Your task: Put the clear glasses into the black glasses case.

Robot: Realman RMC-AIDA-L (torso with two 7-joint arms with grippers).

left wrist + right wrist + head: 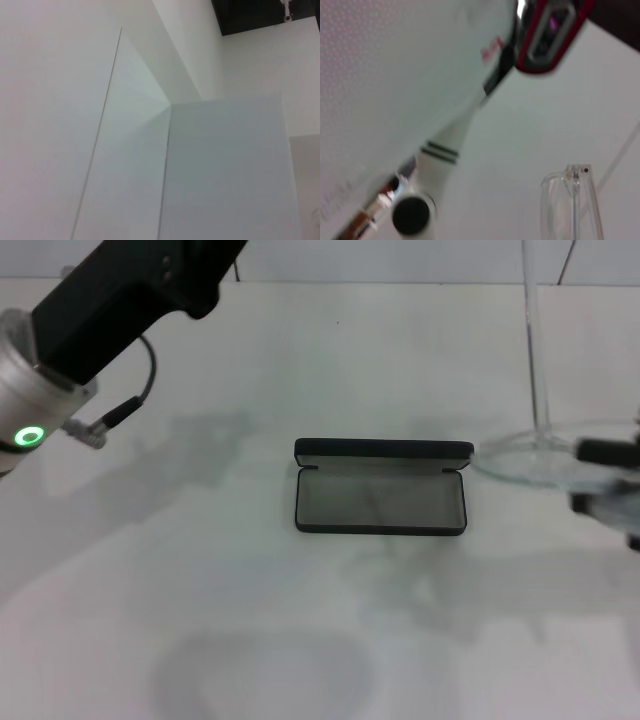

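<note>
Open black glasses case (380, 502) mid-table (250, 640), clear glasses (540, 455) just to its right.

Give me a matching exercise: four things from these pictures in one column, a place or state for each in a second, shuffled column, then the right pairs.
Things:
1. black glasses case
2. clear glasses
3. left arm
4. table

Places or states:
A. raised at the upper left of the head view, a green light on its wrist
B. lying open in the middle, grey lining showing, nothing inside
C. white, carrying the case
D. at the right edge of the head view, by the right gripper, outside the case

Pairs: 1-B, 2-D, 3-A, 4-C
</note>
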